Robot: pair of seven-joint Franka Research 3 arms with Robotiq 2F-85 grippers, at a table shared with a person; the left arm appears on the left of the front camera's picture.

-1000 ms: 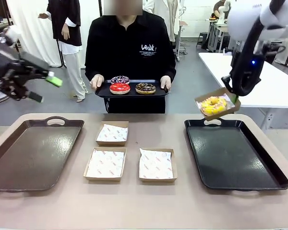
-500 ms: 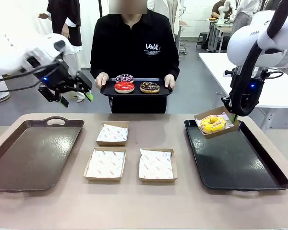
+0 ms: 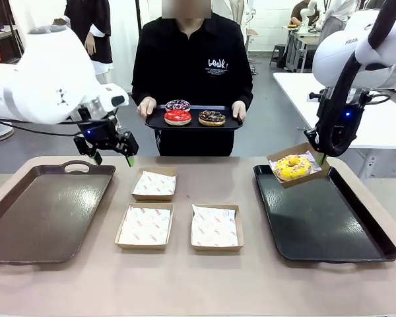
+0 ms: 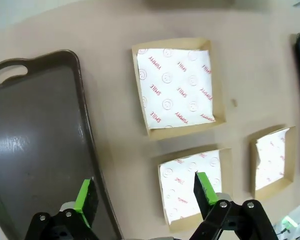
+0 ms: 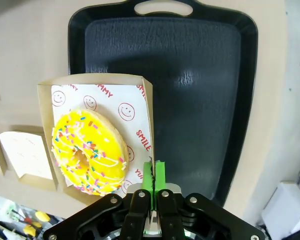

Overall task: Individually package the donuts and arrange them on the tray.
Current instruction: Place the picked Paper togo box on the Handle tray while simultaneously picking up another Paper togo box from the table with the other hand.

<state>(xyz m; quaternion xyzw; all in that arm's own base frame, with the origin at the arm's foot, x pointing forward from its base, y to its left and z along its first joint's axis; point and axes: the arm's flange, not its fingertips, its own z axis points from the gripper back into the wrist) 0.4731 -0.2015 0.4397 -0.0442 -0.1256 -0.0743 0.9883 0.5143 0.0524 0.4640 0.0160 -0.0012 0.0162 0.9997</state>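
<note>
Tan table [image 3: 251, 284], yellow donut [image 3: 292, 166] slightly tilted

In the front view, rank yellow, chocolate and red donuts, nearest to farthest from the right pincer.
1. The yellow donut, in the box the right pincer grips.
2. The chocolate donut, right side of the person's tray.
3. The red donut, left of it.

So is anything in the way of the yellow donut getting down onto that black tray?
No, nothing visible. The right gripper holds the box with the yellow donut over the black tray's edge, and the tray is bare.
</note>
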